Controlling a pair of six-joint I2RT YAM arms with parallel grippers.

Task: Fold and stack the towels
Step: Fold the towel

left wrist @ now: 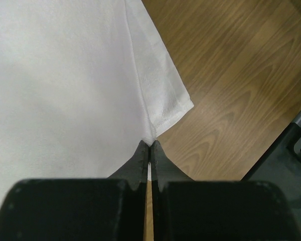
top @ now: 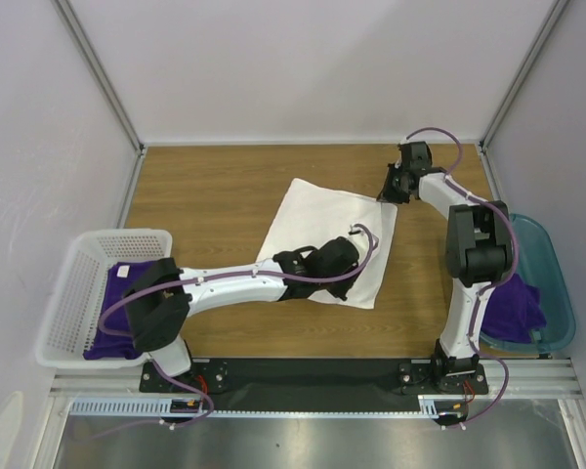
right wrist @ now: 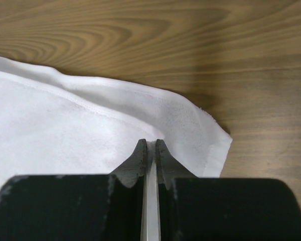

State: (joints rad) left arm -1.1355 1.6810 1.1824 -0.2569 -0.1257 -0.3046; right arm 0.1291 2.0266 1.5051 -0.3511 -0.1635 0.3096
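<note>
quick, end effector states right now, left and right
left end effector: closed, pinching the white towel edge
right end effector: closed on the white towel too

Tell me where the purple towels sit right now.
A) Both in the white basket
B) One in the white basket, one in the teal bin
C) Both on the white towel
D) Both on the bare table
B: one purple towel lies in the white perforated basket at left, a second purple towel lies in the teal bin at right, and the white towel carries none.
</note>
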